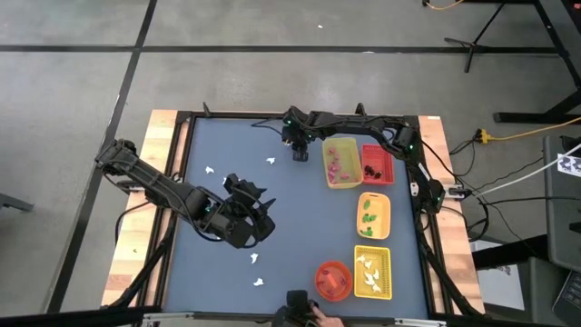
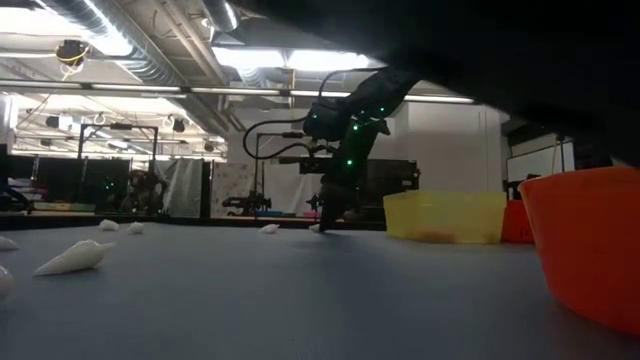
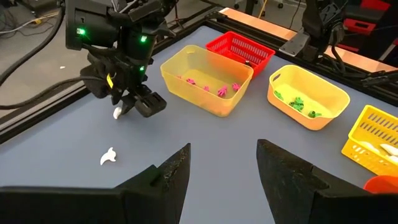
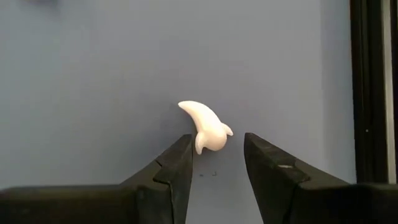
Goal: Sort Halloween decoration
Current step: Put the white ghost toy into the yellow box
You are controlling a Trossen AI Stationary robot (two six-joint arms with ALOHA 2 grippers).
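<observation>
Blue-grey table (image 1: pixel 300 227) fills the high view, framed in black with wooden edges. Both dark arms are over it: the left arm reaches in from the left edge, and its left gripper (image 1: pixel 259 222) hovers mid-table with the jaws spread and nothing between them. The right arm curls along the far edge, and its right gripper (image 1: pixel 300 153) points down at a slant at the mat just beside the far yellow tray (image 1: pixel 341 163).

Down the right side run the trays: that yellow one with pink bits (image 3: pixel 205 84) inside, a red basket (image 1: pixel 377 163) touching it, an orange-yellow tray (image 1: pixel 373 216) with green pieces (image 3: pixel 298 104), then a yellow basket (image 1: pixel 372 272) holding white ghosts (image 1: pixel 368 266). A round red-orange bowl (image 1: pixel 332 280) sits next to that last basket.

Now the small stuff: loose white ghost shapes are scattered on the mat at (image 1: pixel 209 170), (image 1: pixel 270 162), (image 1: pixel 255 259) and (image 1: pixel 258 282). In the right wrist view one ghost (image 4: pixel 205 126) lies right at the fingertips, its lower end dipping into the gap, touching the left pad (image 4: pixel 180 163) while the other stands clear, so not yet pinched.
</observation>
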